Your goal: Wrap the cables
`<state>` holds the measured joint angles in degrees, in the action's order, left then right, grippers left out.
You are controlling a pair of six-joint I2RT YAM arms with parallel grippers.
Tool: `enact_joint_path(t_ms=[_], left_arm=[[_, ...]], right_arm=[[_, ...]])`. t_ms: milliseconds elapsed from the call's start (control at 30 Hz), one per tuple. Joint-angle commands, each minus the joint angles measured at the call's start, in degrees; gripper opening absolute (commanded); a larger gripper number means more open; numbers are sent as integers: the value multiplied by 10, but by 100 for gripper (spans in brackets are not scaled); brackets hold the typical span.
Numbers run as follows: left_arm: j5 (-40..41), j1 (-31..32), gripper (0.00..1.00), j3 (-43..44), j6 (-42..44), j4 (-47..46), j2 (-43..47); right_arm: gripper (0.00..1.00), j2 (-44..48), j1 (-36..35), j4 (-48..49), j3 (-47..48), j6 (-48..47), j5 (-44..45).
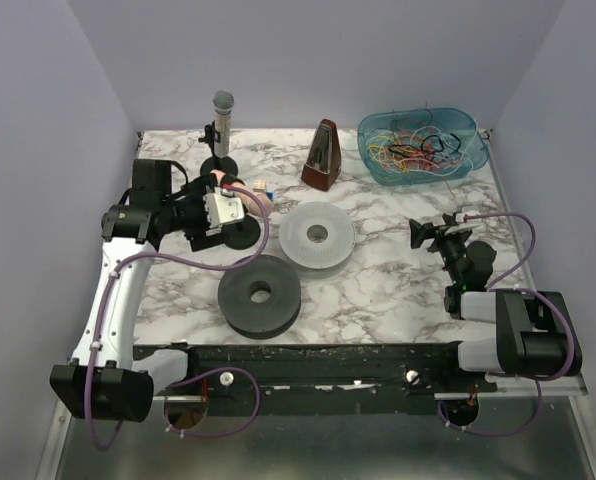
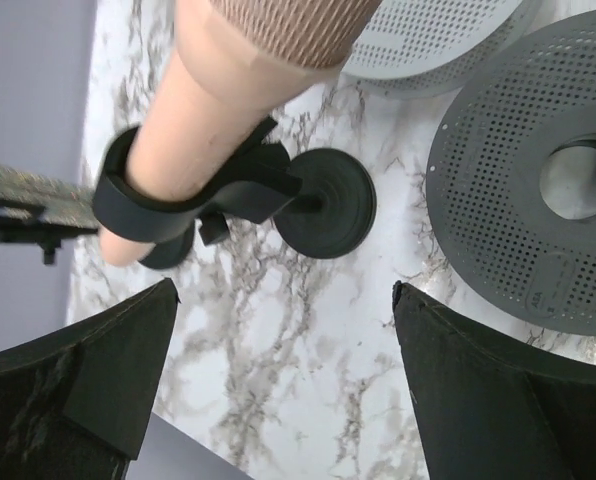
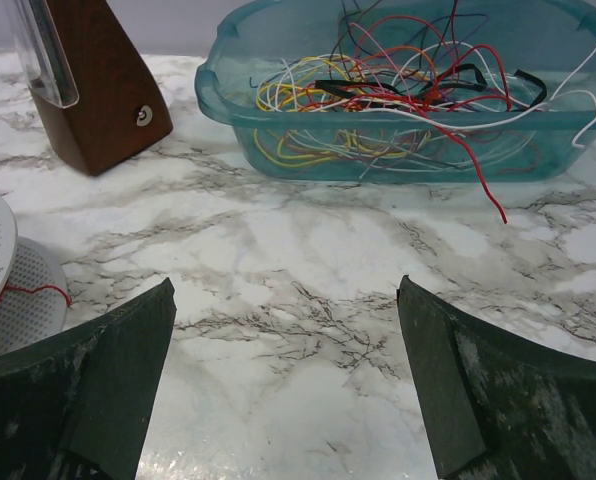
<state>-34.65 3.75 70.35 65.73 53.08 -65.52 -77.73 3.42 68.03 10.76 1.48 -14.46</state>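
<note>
Multicoloured hair-thin cables [image 1: 418, 150] lie tangled in the teal tub [image 3: 228, 100] far right, seemingly limp and snag-prone, probably best pinched at a loose end, while left pincer [image 2: 286, 300] and right pincer [image 3: 286, 300] gape wide, empty.

Glossy marble-veined surface [image 3: 308, 260], translucent smooth teal plastic tub [image 3: 278, 140] of thin shiny-sheathed cables [image 3: 378, 80], polished brown wood on the metronome [image 3: 98, 110] — and matt, finely perforated grey disc [image 2: 498, 190], dusty scuffed matt black pads [image 3: 108, 390] on the right claw [image 3: 285, 285].

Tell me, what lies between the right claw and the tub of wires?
Only bare marble table, from right gripper to tub of cables; the right wrist view shows it.
</note>
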Motion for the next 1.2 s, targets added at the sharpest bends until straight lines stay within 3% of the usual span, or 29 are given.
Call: enact_joint_path(t_ms=[0,133,500,633,767,867,933,1033,1167], left_arm=[[-139,2,98,70,108,126,-10],[-195,20,98,84,62,74,-23],[-78,79,95,49,-15,-154,-95],[-74,81,77,50,-18,-176,-116],[-83,85,46,40,21,-151,-118],[-90,86,19,51,-2,-150,-114],[-94,88,7,65,-35,-156,-111],[-68,98,0,96,-87,-170,-109],[-18,105,0,125,-176,-206,-109]], right_arm=[[100,-3,-1,16,5,-9,-6],[100,-1,0,16,5,-9,-6],[100,-2,-1,17,4,-9,-7],[100,-2,0,18,4,-9,-7],[100,-2,-1,18,4,-9,-7],[100,-1,-1,18,4,-9,-7],[100,-2,-1,18,3,-9,-7],[100,22,0,-11,14,-9,-25],[100,116,0,-189,72,-38,-55]])
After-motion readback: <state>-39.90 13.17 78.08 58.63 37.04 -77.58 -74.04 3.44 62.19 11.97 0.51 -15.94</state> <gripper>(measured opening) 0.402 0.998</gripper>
